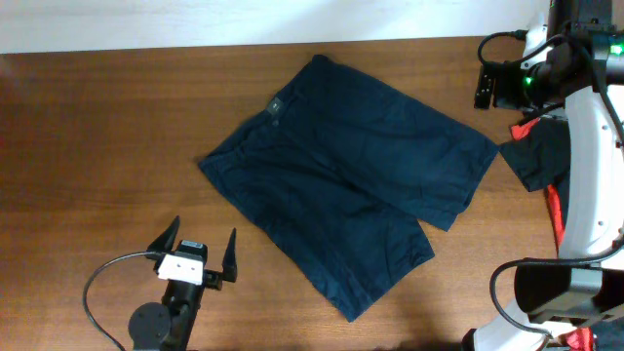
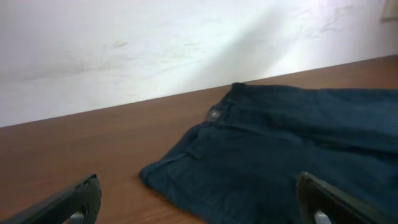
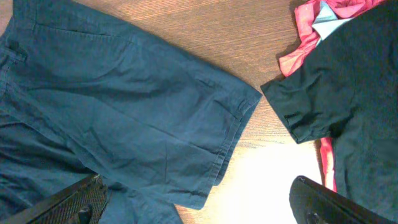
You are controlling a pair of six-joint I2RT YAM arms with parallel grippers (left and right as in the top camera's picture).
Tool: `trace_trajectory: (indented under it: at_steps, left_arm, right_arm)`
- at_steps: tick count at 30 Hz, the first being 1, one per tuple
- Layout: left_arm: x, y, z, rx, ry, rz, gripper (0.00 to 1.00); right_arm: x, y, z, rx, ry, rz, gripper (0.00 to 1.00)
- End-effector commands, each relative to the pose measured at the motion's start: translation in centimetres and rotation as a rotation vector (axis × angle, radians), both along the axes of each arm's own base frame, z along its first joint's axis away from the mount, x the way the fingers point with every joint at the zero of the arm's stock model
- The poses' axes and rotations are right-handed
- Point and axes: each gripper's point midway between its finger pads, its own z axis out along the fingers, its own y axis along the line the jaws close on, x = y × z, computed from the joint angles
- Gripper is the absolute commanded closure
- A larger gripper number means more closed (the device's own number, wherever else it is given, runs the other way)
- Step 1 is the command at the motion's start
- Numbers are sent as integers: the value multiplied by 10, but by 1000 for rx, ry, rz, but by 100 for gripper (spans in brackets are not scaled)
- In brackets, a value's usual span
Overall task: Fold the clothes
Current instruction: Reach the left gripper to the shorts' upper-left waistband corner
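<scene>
The dark navy shorts (image 1: 341, 180) lie spread flat in the middle of the worktop (image 1: 97, 117). Their long axis runs on a diagonal. The waistband (image 1: 263, 109) is at the far-left end and both legs point toward the near right, one beside the other. The hem of the farther leg ends just beside a black shirt (image 1: 541, 156) at the right edge; in the right wrist view a narrow strip of bare wood parts them. A red garment (image 3: 305, 43) is tucked against that shirt.

The left claw (image 1: 206, 226) sits near-left of the shorts, apart from the cloth, its fingers spread wide. The right claw (image 3: 196, 186) is over the farther leg's hem, fingers likewise apart and holding nothing.
</scene>
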Motion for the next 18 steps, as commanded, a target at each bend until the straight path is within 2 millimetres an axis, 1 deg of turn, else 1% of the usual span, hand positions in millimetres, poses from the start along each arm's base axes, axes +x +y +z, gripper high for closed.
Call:
trace_trajectory:
  at_steps: [1,3,4,6,7,8,9,11,12,13,14,15,16,17,18]
  left_arm:
    - [-11,-9,61,-40,-108,-56,1]
    - [-15,-9,89,-40,-150,-57,1]
    - [-18,-9,109,-40,-174,-57,1]
    - [-19,-9,136,-28,-200,-57,1]
    - [-18,-10,152,-15,-210,-61,1]
    - [-16,-10,160,-9,-212,-62,1]
    - [-11,-12,178,14,-208,-74,1]
    - [-3,-16,193,40,-193,-94,0]
    - [8,-21,204,57,-162,-118,1]
    - [17,-23,209,66,-134,-134,1]
    - [33,-26,215,77,-81,-151,1]
    - [49,-29,217,88,-24,-163,1]
    - [60,-30,217,97,16,-173,1]
    - [83,-33,216,110,106,-187,1]
    - [96,-35,215,116,162,-201,1]
  right_arm:
    - [0,-2,-2,-4,9,-6,1]
    - [0,-2,-2,-4,9,-6,2]
    - [0,-2,-2,-4,9,-6,1]
    - [0,-2,-2,-4,9,-6,2]
    - [0,-2,-2,-4,9,-6,1]
    - [0,-2,-2,-4,9,-6,2]
    - [0,-2,-2,-4,9,-6,2]
    - [0,-2,-2,-4,9,-6,2]
    - [0,-2,-2,-4,9,-6,2]
    - [0,-2,-2,-4,9,-6,2]
    - [0,-2,-2,-4,9,-6,1]
    - [0,-2,-2,-4,9,-6,2]
    - [0,-2,-2,-4,9,-6,1]
    - [0,-2,-2,-4,9,-6,2]
    - [0,-2,-2,-4,9,-6,2]
